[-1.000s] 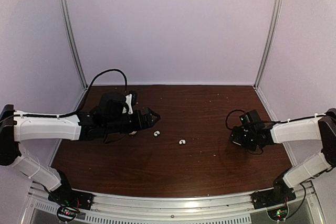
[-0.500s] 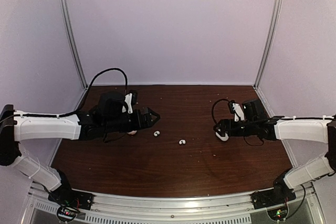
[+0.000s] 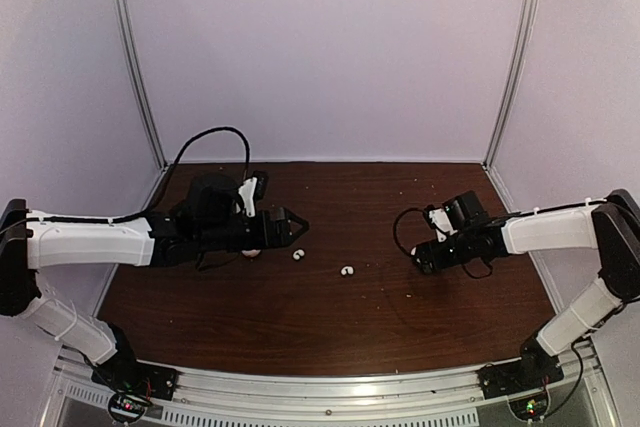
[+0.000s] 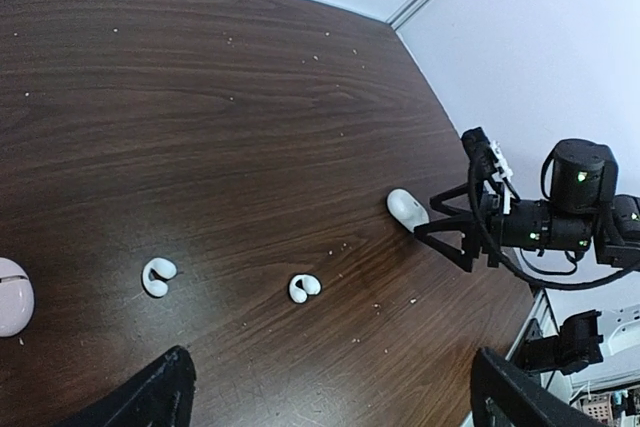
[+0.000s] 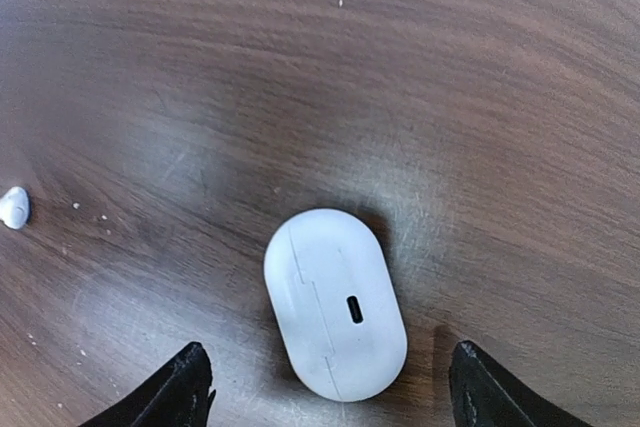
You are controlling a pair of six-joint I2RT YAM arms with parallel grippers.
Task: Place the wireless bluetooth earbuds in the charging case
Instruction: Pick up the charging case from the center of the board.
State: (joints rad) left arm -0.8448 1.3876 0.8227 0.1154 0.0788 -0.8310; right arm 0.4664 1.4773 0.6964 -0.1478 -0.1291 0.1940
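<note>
From overhead the left earbud (image 3: 298, 255) and the right earbud (image 3: 347, 271) are only two white specks near the middle of the dark brown counter (image 3: 380, 327), apart from each other and between the two arms. The left wrist view gives them shape: each is a small glossy white hook, curled like a C, lying loose on the streaky wood grain among pale crumbs. The left pincer (image 3: 296, 230) hangs near the left earbud, its black fingers spread wide and holding nothing.

From above, the right pincer (image 3: 424, 257) hides what is under it. Its own wrist view shows the white oval case (image 5: 335, 304): a smooth pill-shaped shell lying flat, with a thin seam along it, a small dark slot on its face, and the lid down. The black fingers stand apart on either side of it, not touching. One earbud peeks in at that view's left edge.

The left wrist view also catches a second pale case (image 4: 12, 309) at its left edge, near the left earbud.
</note>
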